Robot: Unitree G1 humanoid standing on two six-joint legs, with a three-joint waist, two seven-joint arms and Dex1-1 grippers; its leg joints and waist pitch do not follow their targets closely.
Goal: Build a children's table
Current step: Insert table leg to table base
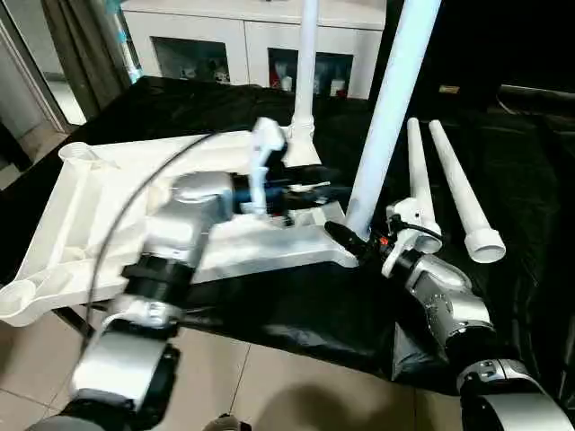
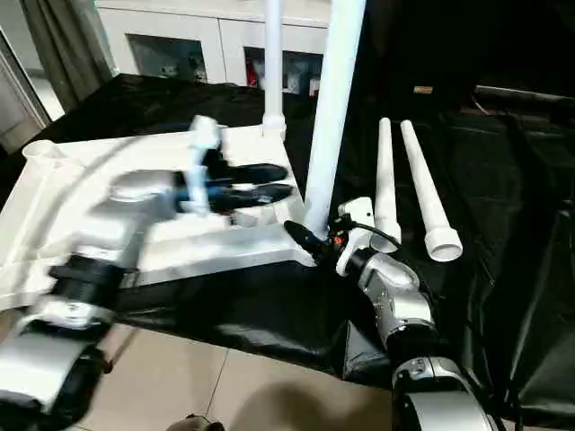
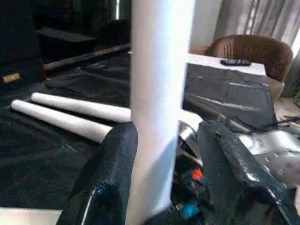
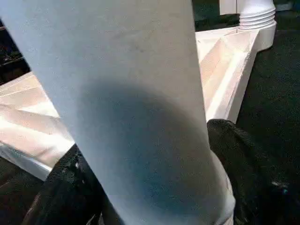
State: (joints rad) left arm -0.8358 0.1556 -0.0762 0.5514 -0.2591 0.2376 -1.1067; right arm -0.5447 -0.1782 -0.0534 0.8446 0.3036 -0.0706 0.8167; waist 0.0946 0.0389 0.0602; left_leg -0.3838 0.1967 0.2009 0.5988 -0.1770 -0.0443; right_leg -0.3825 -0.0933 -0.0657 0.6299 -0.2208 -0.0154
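1. Black cloth [image 1: 296, 310] covered the work table, with white cabinets [image 1: 243, 40] behind it, and the upturned tabletop [image 1: 81, 202] lay ribs-up under your left arm.
2. Your right pincer [image 1: 352, 241] was pinching the near leg [image 1: 388, 112] low down, right at the corner socket, one black finger on each side of the tube.
3. Your left pincer [image 2: 269, 181] stood spread, its tips just short of that same leg; from its own wrist, one finger [image 3: 105, 180] touched the tube and the other stood off it.
4. A second leg [image 1: 305, 81] stood upright in the far corner, beyond both pincers.
5. Two spare legs [image 1: 454, 184] lay side by side on the cloth, past your right pincer.
6. The near leg looked slightly tilted; whether it was fully seated I could not tell.
7. To do this step well, you would have kept the right grip firm, squared the tube over the socket, then pushed straight down without twisting the tabletop off the cloth.
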